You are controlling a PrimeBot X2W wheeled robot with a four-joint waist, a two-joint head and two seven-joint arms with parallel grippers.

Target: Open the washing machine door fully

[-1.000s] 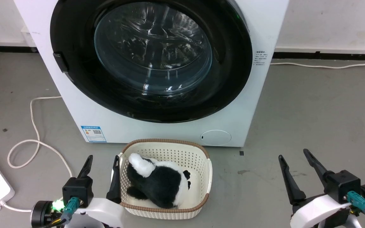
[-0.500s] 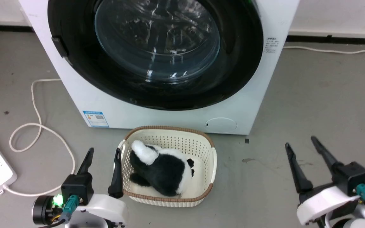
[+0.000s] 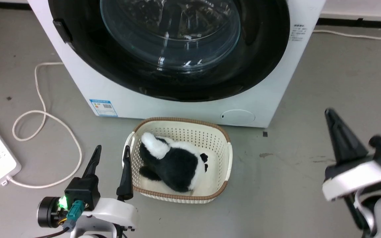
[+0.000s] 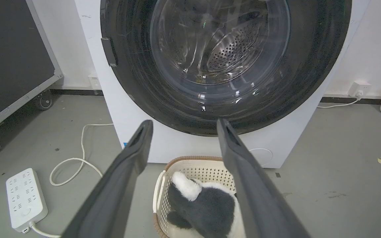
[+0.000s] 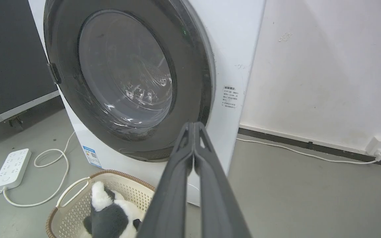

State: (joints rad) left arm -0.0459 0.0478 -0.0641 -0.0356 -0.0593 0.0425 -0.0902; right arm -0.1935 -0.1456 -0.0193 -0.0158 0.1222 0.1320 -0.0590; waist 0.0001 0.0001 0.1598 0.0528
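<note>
Grey concrete floor (image 3: pixel 309 82), closed round glossy black washing machine door (image 3: pixel 263 59) ahead and above, small black edge handle (image 3: pixel 61 29) on its left rim, nearer the spread-fingered left gripper (image 3: pixel 112 148) than the right gripper (image 5: pixel 193 125), fingers pressed together, off to the far side

The left end effector (image 3: pixel 111 150) sits at the lower left of the head view. Its two dark fingers are spread apart and point up the frame, above the white left forearm (image 3: pixel 111 209), and a green light (image 3: pixel 63 202) glows at the wrist. In the left wrist view these fingers (image 4: pixel 124 172) show a wide gap. The right end effector (image 3: pixel 330 114), blurred at the right edge, points up as one dark wedge over the white right forearm (image 3: pixel 356 180). In the right wrist view its fingertips (image 5: pixel 190 129) touch.
</note>
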